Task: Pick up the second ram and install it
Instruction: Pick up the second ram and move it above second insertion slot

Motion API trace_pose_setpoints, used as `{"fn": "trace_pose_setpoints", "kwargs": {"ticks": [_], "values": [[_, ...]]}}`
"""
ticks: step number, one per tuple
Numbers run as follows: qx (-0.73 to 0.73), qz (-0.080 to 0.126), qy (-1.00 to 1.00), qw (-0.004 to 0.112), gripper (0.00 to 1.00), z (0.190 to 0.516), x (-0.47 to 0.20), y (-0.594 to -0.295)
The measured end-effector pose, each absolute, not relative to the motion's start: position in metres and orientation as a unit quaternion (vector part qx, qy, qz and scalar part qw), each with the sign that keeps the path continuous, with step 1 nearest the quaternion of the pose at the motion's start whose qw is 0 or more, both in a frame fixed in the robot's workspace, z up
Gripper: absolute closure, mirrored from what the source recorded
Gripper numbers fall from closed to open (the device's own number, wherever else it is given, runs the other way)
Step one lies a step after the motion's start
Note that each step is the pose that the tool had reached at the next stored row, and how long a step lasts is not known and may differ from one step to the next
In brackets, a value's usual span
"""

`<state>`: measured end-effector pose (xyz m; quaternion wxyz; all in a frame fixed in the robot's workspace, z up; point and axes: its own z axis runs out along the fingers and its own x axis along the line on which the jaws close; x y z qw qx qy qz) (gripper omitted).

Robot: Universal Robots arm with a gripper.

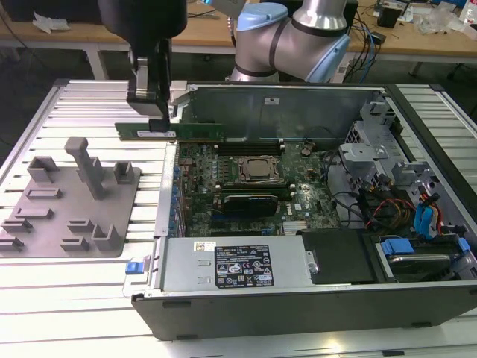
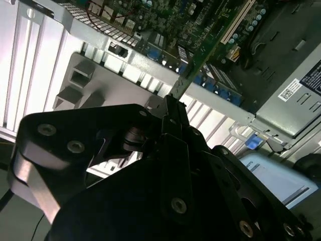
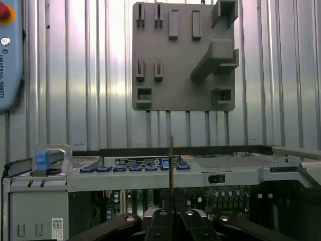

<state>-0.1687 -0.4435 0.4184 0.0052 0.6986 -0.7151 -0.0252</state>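
Observation:
The second ram (image 1: 186,132) is a thin green stick held level in the air over the case's edge at the exterior view's left, above the motherboard (image 1: 246,179). My gripper (image 1: 159,123) hangs straight down and is shut on the stick near its middle-left. In both wrist views the ram appears edge-on (image 2: 200,63) (image 3: 171,160), rising from between the fingers of my gripper (image 2: 173,108) (image 3: 172,203). A stick is seated in a slot (image 1: 246,139) on the near side of the processor.
The open computer case (image 1: 298,298) holds a power supply (image 1: 238,265), drive bays and cables (image 1: 402,201). A grey plastic tray (image 1: 71,201) with upright blocks lies on the ribbed metal table (image 1: 89,298) at the exterior view's left. The arm's base (image 1: 298,37) stands behind the case.

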Motion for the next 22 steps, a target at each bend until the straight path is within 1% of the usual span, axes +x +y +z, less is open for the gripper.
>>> {"fn": "trace_pose_setpoints", "kwargs": {"ticks": [22], "values": [[0.699, -0.025, -0.715, 0.005, 0.91, 0.418, -0.104, -0.443]]}}
